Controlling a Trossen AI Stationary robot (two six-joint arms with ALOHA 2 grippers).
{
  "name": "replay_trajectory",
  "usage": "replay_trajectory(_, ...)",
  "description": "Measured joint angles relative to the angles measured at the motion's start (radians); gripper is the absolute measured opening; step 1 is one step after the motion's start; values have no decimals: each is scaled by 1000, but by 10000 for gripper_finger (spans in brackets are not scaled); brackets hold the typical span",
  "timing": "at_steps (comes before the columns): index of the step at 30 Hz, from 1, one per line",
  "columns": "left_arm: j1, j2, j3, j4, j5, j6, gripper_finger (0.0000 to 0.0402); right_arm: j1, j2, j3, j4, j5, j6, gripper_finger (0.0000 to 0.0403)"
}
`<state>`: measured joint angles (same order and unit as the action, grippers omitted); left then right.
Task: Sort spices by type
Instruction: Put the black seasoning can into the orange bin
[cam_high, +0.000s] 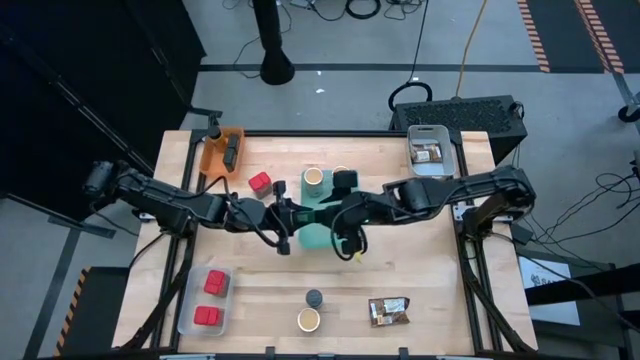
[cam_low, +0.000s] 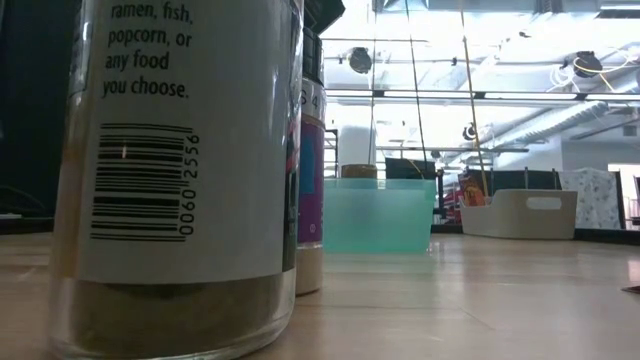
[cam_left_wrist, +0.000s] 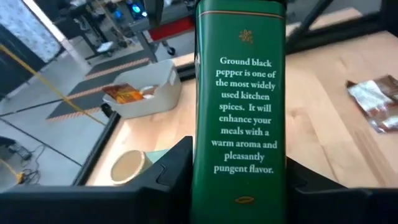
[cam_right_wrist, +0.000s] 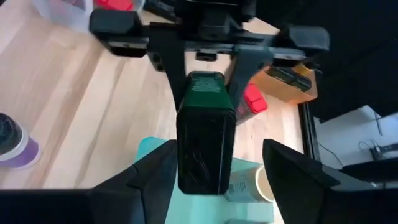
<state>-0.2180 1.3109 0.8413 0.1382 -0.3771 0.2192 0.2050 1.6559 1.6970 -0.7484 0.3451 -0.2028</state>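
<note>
left wrist reads pepper tin (cam_left_wrist: 241, 112) label

Both dark arms are reaching inward across the worktop (cam_high: 440, 290), wrists nearly meeting at its middle. The left pincer (cam_right_wrist: 208, 62) is clamping a green pepper tin (cam_left_wrist: 241, 106) between its two fingers. The right pincer (cam_right_wrist: 217, 177) is facing it from the other side, its fingers standing spread on either side of the tin, clear of its walls.

Green pepper tin (cam_left_wrist: 241, 112) held over teal bin; other spices scattered on table.
</note>
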Motion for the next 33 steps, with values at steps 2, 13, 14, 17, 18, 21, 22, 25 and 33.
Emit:
replay_trajectory(2, 0, -2, 0, 24, -10, 4, 131, 0, -30, 0, -10, 16, 24, 222)
replay_trajectory(13, -157, -70, 0, 155, 34, 112, 131, 64, -384, -510, 516, 77, 18, 223)
replay_trajectory(14, -172, -71, 0, 176, 34, 130, 131, 71, -404, -594, 632, 83, 0, 223)
replay_trajectory(17, -207, -71, -43, 319, 64, 172, 131, 92, -420, -796, 971, 82, -76, 223)
replay_trajectory(18, -212, -70, -70, 389, 91, 177, 131, 102, -418, -845, 1067, 79, -104, 223)
replay_trajectory(21, -217, -70, -159, 574, 140, 180, 131, 132, -396, -922, 1297, 78, -164, 223)
replay_trajectory(22, -217, -70, -186, 625, 140, 180, 131, 141, -387, -934, 1337, 76, -171, 223)
replay_trajectory(25, -216, -70, -239, 733, 140, 180, 131, 157, -329, -930, 1419, 68, -175, 223)
replay_trajectory(33, -193, -69, -259, 754, 161, 191, 131, 162, -156, -818, 1551, 69, -219, 224)
